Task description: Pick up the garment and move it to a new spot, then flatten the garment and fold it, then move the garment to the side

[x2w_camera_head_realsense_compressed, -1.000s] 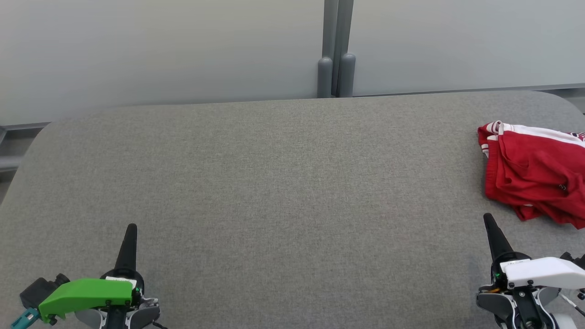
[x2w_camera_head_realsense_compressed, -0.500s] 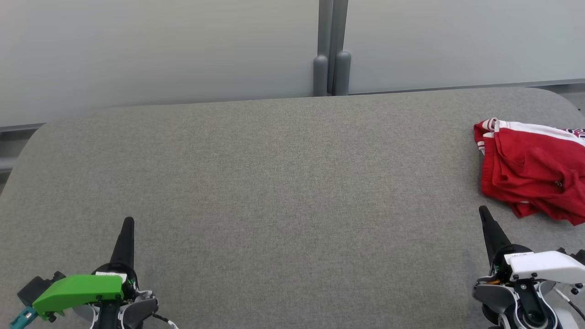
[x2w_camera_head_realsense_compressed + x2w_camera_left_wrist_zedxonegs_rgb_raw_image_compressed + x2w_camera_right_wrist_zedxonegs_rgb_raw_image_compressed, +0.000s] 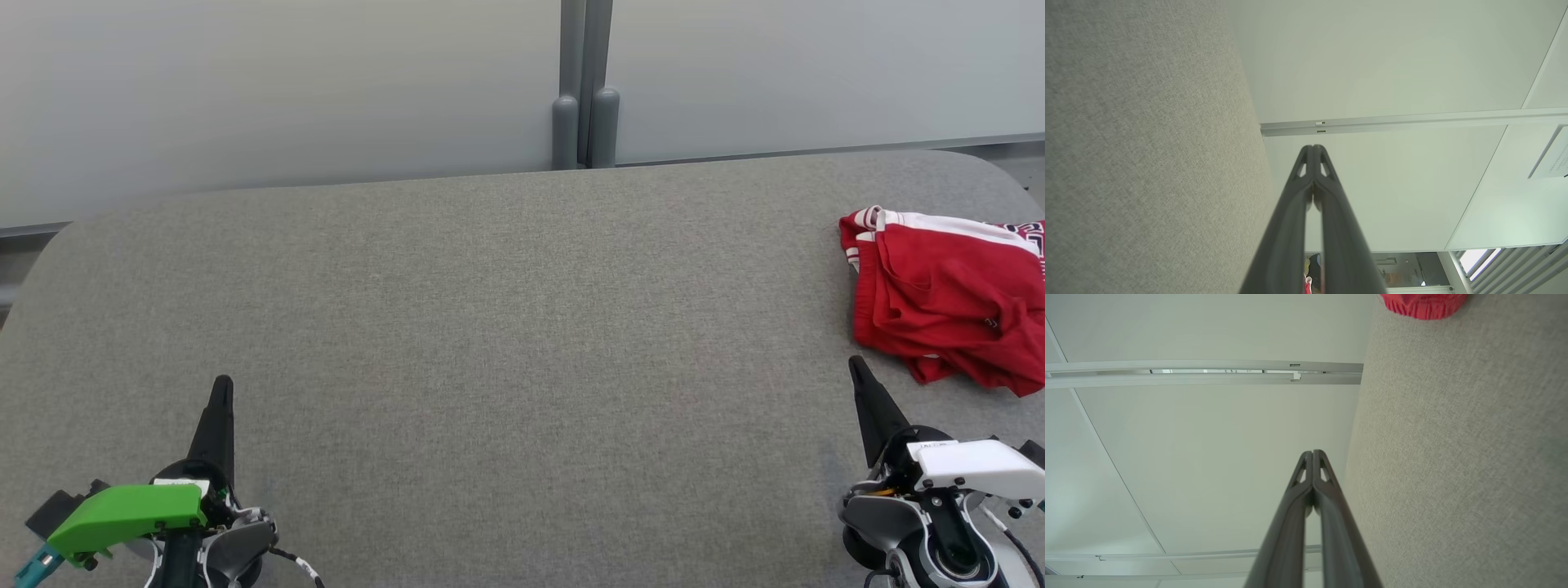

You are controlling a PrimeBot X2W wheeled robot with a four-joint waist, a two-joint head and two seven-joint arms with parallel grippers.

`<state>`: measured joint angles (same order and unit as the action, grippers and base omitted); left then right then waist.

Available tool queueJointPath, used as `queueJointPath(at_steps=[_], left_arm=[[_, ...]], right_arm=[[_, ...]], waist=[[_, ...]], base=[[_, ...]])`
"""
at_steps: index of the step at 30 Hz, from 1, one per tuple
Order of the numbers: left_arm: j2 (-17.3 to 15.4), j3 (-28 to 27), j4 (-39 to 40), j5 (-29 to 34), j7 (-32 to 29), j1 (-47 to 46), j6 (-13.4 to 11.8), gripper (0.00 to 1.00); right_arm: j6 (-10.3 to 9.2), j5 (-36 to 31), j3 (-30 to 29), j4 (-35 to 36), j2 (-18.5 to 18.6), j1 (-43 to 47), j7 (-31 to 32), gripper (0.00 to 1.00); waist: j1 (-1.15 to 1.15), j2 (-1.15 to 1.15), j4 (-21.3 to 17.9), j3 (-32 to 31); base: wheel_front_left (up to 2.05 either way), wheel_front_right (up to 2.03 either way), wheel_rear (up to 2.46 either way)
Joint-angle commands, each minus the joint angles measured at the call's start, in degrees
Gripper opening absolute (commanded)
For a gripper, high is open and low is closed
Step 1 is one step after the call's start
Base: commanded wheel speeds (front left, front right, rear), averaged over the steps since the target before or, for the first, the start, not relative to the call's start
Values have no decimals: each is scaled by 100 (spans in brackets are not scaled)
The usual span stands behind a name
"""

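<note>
The grey padded table (image 3: 490, 327) takes most of the head view, and every place here is told from it. The red garment (image 3: 939, 302), with white trim, lies on the table's right end, closer to its far edge than to its near edge. It is a rumpled, loosely doubled heap, and part of it runs out of the picture on the right. The left gripper (image 3: 221, 382) stands over the table's near left part. The right gripper (image 3: 856, 363) stands over its near right part, just short of the garment and not touching it. Both have their two dark fingers (image 3: 1290, 228) pressed together with nothing between them. As a judgement, the scene fits two stages: either the garment waits at the table's end to be picked up and carried to a new spot, or it is already folded, not very neatly, and put aside there. The pictures do not settle which, so no sure next move can be named; if the garment is to be lifted, the fingers must spread before they can take the cloth, and the right gripper is the nearer one. The head view gives most of the table with both grippers. The wrist views give the closed fingertips from close by. The right wrist view also catches a ribbed red hem on the table, while the left wrist view has bare table cloth and a pale wall (image 3: 1372, 61).
</note>
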<state>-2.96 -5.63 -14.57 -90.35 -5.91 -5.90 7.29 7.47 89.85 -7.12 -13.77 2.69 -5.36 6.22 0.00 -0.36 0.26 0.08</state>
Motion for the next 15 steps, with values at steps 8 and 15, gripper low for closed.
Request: queueJointPath(at_steps=[8,15], left_arm=[[12,-67,43,-209,-54,-88,36,0],[12,-66,43,-210,-53,-87,36,0]], right_arm=[[4,270,16,-16,34,-90,70,0],[4,270,16,-16,34,-90,70,0]], waist=[[0,36,-26,10],[0,36,-26,10]], base=[[0,0,0],[0,0,0]])
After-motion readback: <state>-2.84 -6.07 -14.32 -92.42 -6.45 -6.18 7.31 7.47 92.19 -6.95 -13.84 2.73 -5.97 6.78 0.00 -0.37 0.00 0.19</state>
